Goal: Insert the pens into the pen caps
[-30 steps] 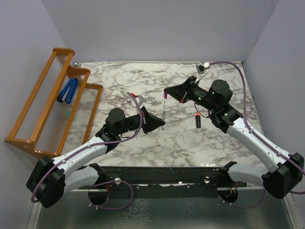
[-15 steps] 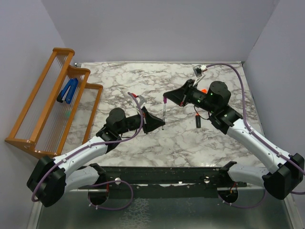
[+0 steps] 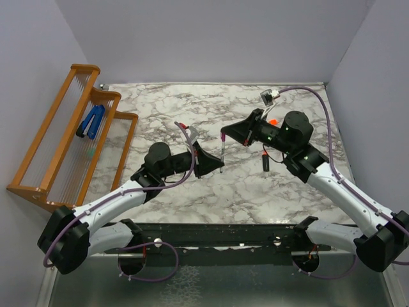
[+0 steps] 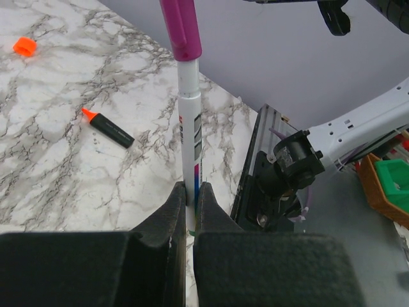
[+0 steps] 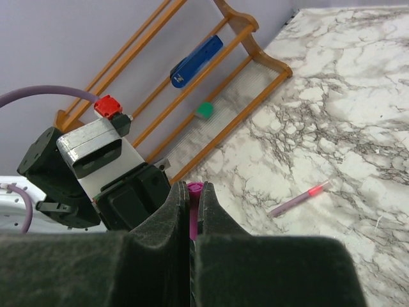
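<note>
**Magenta cap now meeting the white pen**

Over the last second my right claw (image 5: 191, 194) has been coming down toward my left claw (image 4: 191, 190), bringing the magenta cap (image 4: 181, 29) with it. The gap that was showing above the white pen (image 4: 190, 128) is closing to nothing. In the left wrist view the cap is sitting over the pen's upper end, roughly in line with the barrel. I cannot tell how deep it is seated. Judgement: the first pairing is nearing completion, and a push along the barrel is probably all that is remaining.

Left claw: fingers pressed together, pinching the white pen low on its barrel and pointing it up at the right claw.
Right claw: also squeezed nearly closed, pinching the magenta cap between its pads.

The right arm's shift is also uncovering the orange cap (image 3: 273, 121) far right on the counter (image 3: 160, 109). The black marker (image 3: 265, 162) and pink pen (image 5: 299, 198) are lying flat, waiting uncapped.
</note>
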